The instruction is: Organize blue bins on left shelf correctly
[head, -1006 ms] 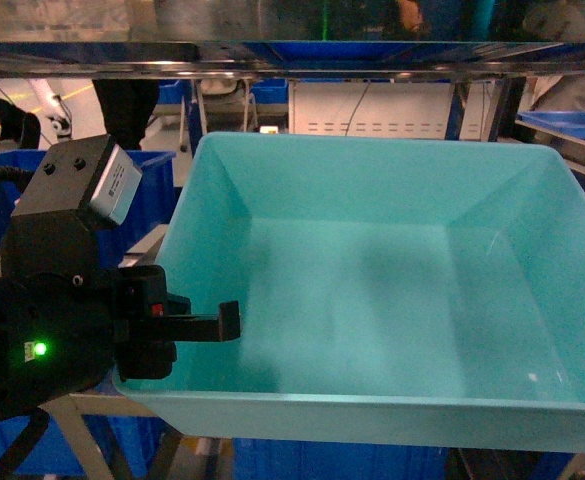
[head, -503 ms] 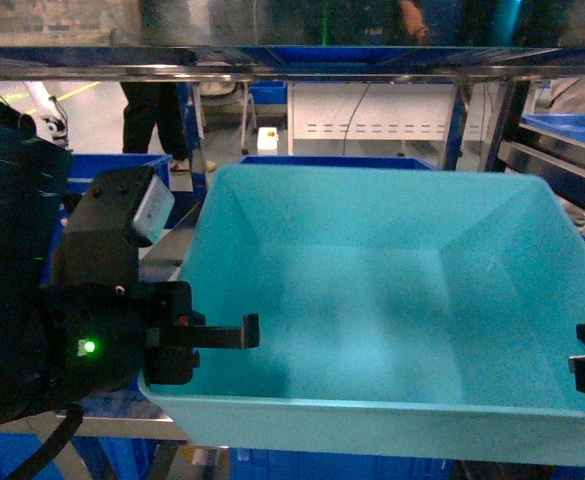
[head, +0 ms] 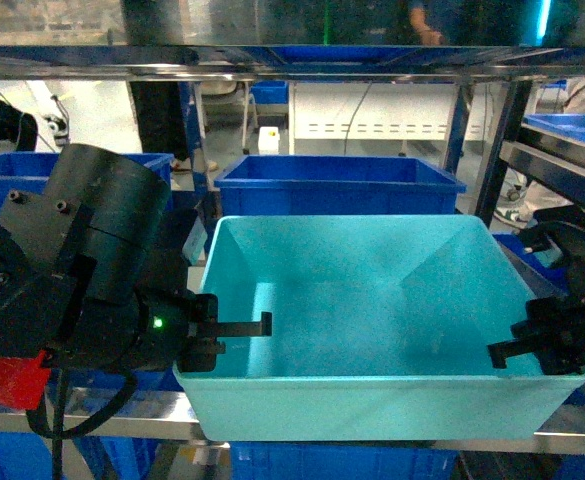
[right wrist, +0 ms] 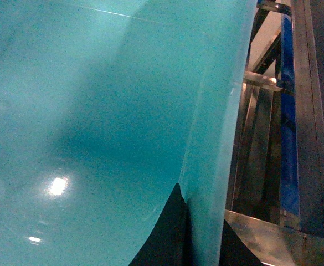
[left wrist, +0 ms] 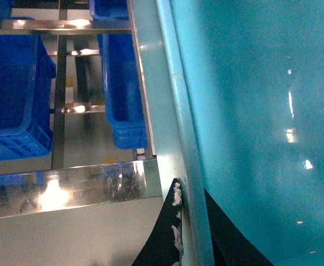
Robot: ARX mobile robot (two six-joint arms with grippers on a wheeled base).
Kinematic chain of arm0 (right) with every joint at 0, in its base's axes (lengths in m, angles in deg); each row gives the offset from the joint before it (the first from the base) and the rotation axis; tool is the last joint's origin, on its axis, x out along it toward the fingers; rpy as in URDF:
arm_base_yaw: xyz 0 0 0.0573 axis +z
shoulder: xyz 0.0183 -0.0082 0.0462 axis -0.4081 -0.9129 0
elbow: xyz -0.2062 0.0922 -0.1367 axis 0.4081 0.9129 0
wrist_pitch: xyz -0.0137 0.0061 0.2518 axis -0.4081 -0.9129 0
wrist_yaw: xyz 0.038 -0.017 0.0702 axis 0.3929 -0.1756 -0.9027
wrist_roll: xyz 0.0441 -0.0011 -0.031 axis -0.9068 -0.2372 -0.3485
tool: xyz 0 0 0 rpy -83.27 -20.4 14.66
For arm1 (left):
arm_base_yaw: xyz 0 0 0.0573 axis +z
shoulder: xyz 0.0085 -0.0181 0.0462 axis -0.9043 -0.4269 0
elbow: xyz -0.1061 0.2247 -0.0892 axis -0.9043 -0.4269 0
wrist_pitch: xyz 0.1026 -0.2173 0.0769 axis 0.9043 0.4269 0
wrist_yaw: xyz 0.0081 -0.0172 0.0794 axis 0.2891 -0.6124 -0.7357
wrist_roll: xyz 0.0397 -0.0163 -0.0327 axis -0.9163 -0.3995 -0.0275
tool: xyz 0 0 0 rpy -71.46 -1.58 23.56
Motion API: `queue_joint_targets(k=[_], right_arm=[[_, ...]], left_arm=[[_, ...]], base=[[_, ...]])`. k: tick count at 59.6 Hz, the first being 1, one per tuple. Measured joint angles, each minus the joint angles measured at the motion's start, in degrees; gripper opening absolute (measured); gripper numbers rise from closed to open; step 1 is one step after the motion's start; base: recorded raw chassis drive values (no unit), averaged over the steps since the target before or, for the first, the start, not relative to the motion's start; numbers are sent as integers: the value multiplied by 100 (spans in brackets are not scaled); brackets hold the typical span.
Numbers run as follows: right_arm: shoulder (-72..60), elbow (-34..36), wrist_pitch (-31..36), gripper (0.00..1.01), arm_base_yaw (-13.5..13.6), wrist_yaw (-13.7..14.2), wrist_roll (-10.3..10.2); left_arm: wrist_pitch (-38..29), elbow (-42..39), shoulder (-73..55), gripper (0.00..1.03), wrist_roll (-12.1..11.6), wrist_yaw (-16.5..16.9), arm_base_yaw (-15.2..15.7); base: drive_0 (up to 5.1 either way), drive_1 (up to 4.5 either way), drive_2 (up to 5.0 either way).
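The left tool [head: 234, 327] pinches the left wall of the light blue-green bin [head: 372, 330] – one finger [head: 242, 325] sits inside the bin and the other is outside. From the left wrist camera, the two dark fingers [left wrist: 170, 233] stand on either side of the bin's rim, closed tight on it. The right tool [head: 532, 345] does the same on the right wall, with one finger [head: 512, 350] poking inside. From the right wrist camera, its dark fingertips [right wrist: 167, 238] squeeze the thin wall between them.

The bin is wide and smooth, with a shiny inside – small bright spots of light show on its floor. It sits between the two tools, at the front of the steel shelf [head: 82, 425], and its front edge hangs over the shelf's silver front rail. A flat steel beam runs across the top of the head view.

Just behind the bin is a darker blue bin [head: 337, 185]. Another dark blue bin [head: 7, 180] is far back on the left. More dark blue bins [left wrist: 18, 105] show lower down beside the shelf rails
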Motion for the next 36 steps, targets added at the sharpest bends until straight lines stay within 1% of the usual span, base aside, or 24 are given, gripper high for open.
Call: queue_joint_targets(k=[5,7,13,20,29,36], right_arm=[[-275,-208,94,2,90,98,125],[-417,-323,92,2,103,101,168],[-774,-492,186,2,160,146,210],[-999,-542,245,2,164,168,173],[-1211,-568,442,2,164,208,116],[-1307,-688,448,2,157,234,76]], left_arm=[[-83,184,-319,2,-26,24,37],[-42,286,-472,2,-76,24,66],[-61,496,-848,2,-188,70,144],[-44,647,-1069,2,-212,170,227],[-4,857,-1246,2,-280,205,273],[-2,977,-1377,2,-295,214,291]], base=[[0,0,0],[0,0,0],[0,0,0],[0,0,0],[0,0,0],[0,0,0]])
